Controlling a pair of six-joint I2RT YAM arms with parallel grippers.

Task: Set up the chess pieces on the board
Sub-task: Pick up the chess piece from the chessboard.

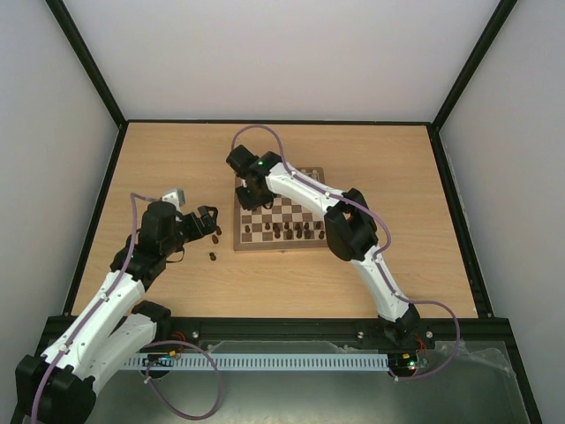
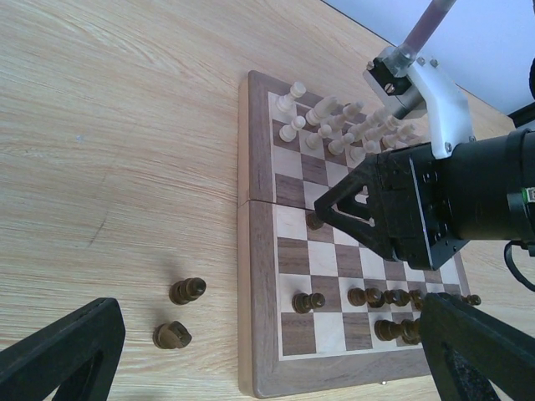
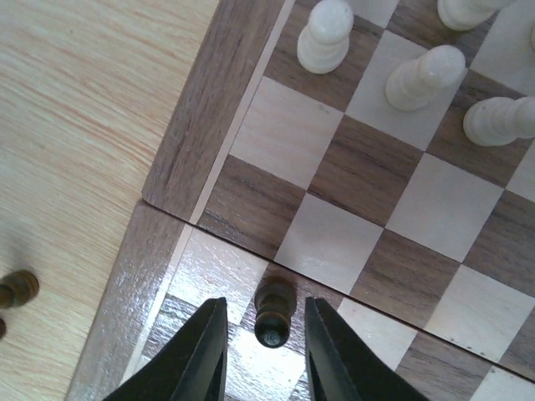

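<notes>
Right end effector (image 3: 265,313) is straddling a dark pawn (image 3: 274,307) near the board's (image 3: 192,142) side border, fingers not quite clamping. Probably it is picking up; next comes squeezing, then lifting straight. Left end effector (image 2: 272,322) is hanging wide open.

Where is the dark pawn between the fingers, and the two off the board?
Dark pawn (image 3: 274,311): right wrist view, its middle.
Upper loose piece (image 2: 187,290): left wrist view, its middle.
Lower loose piece (image 2: 172,336): left wrist view, its middle.

glossy wooden board (image 3: 201,109) on matt wooden table (image 3: 75,125).
</notes>
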